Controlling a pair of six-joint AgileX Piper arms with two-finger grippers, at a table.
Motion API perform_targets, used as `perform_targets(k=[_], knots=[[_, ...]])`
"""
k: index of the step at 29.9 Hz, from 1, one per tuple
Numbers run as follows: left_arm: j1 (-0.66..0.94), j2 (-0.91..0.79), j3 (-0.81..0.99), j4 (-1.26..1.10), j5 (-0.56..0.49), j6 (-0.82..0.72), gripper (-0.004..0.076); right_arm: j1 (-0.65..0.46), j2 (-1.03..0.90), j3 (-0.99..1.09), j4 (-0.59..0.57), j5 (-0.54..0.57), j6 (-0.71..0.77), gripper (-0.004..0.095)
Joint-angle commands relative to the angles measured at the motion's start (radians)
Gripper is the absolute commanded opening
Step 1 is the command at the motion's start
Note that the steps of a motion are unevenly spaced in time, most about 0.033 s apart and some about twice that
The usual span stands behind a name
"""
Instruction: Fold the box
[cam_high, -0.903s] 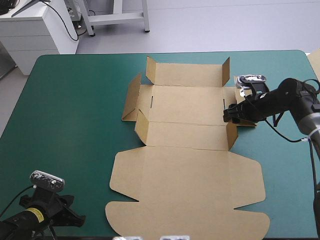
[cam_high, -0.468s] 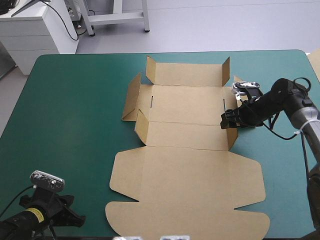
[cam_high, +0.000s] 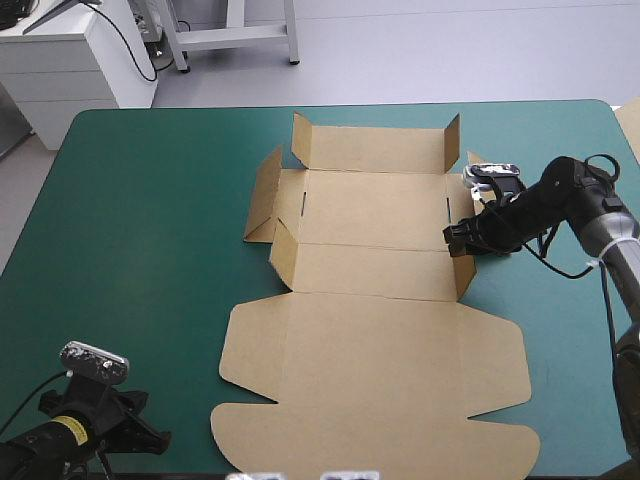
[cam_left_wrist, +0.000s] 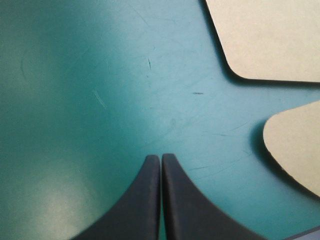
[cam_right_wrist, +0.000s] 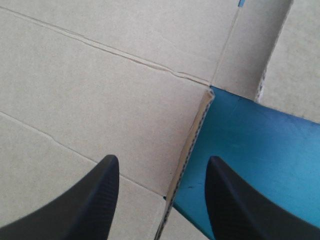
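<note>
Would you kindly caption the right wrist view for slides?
Right gripper, jaws open, straddling a flap edge of the box.

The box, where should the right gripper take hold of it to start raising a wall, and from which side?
Take the raised flap at the right edge of the box, coming in from the right over the teal-green cover. It stands on edge, thin enough to pinch, and the right gripper straddles it with open jaws.
</note>
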Motion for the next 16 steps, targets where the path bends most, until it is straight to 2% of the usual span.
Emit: perform_targets(k=[1,10,16], knots=[[0.0,0.007,-0.03,-0.002,-0.045,-0.009,-0.0008,0.01,-0.036,-0.031,0.014,-0.023,-0.011,0.047],[0.0,0.007,-0.03,-0.002,-0.045,-0.009,-0.0008,0.124,-0.036,-0.031,-0.182,-0.097,0.085,0.0472],[0.0,0.007,-0.03,-0.002,-0.043,-0.009,-0.0008,0.133,0.015,-0.031,-0.208,-0.048,0.121,0.0469]])
